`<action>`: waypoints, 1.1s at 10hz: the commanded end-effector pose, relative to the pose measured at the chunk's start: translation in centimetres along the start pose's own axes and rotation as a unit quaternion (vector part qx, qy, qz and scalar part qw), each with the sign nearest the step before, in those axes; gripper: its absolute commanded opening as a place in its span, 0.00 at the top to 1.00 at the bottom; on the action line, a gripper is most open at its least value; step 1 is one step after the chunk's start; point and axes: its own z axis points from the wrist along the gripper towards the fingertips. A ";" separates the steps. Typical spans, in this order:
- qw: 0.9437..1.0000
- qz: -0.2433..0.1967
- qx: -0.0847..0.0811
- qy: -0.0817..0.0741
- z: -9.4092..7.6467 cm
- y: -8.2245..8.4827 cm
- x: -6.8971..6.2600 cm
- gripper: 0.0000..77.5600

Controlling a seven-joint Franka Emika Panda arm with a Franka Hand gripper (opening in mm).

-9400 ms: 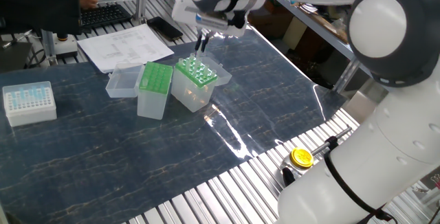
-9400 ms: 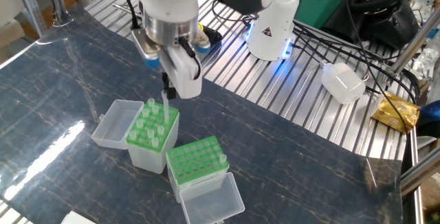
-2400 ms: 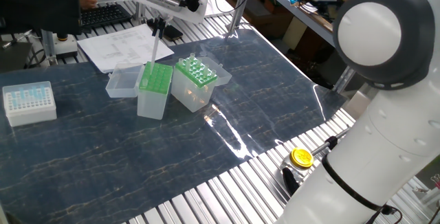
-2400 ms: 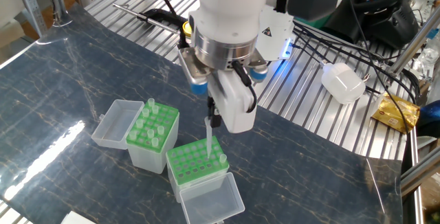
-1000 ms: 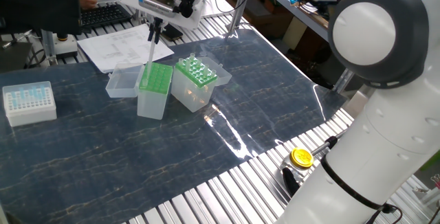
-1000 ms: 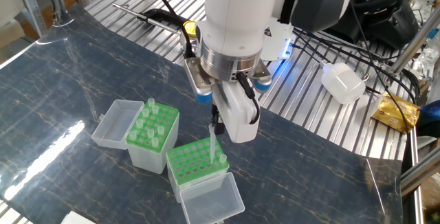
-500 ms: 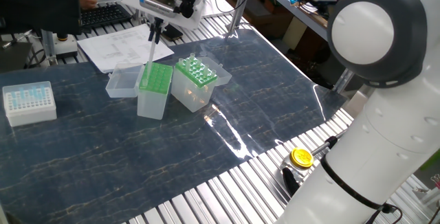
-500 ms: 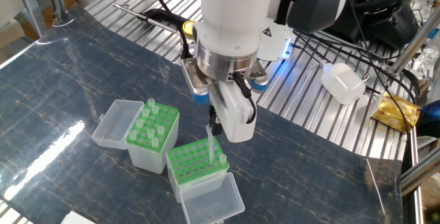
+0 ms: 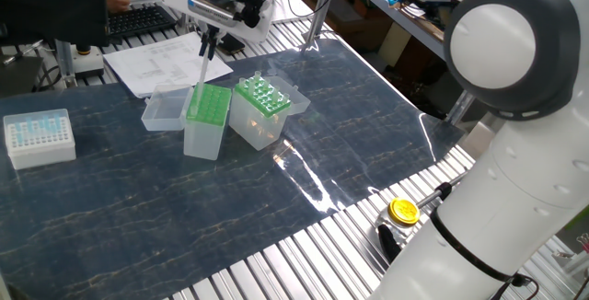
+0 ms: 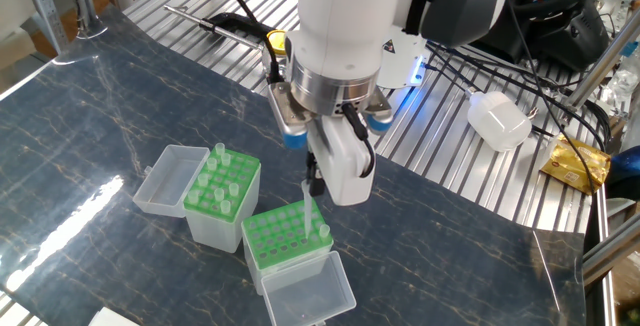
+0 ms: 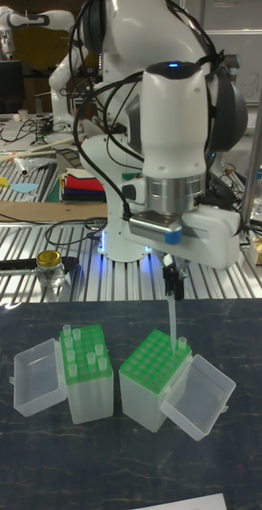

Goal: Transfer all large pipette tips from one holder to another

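My gripper point(image 10: 312, 180) point(image 9: 208, 42) point(image 11: 173, 285) is shut on one large pipette tip point(image 10: 305, 212) point(image 9: 202, 70) point(image 11: 171, 319), a thin whitish cone hanging straight down. The cone's lower end reaches the green top of the other holder point(image 10: 284, 236) point(image 9: 208, 116) point(image 11: 153, 374); I cannot tell if it is in a hole. Another large tip point(image 10: 323, 232) point(image 11: 181, 344) stands at that rack's corner, right beside the held one. The first holder point(image 10: 222, 198) point(image 9: 262, 107) point(image 11: 86, 376) stands next to it with several tips upright in its green grid.
Both holders have clear lids hinged open point(image 10: 164, 178) point(image 10: 308, 292). A white box of pale-blue tips point(image 9: 39, 136) sits at the left. Papers point(image 9: 166, 61) lie behind the boxes. A yellow-capped jar point(image 9: 403, 210) and a white bottle point(image 10: 499, 120) rest on the metal slats.
Since 9.4 s ago, my gripper has carried a tip from the holder full of tips to the other holder. Over the last second it only shifted slightly, with the tip at the rack top.
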 end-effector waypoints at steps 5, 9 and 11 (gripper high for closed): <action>1.000 0.006 0.007 0.011 0.1 -0.1 0.1 0.98; 1.000 0.003 0.007 0.015 -0.3 0.2 -0.4 0.98; 1.000 0.003 0.007 0.015 -0.4 0.2 -0.5 0.98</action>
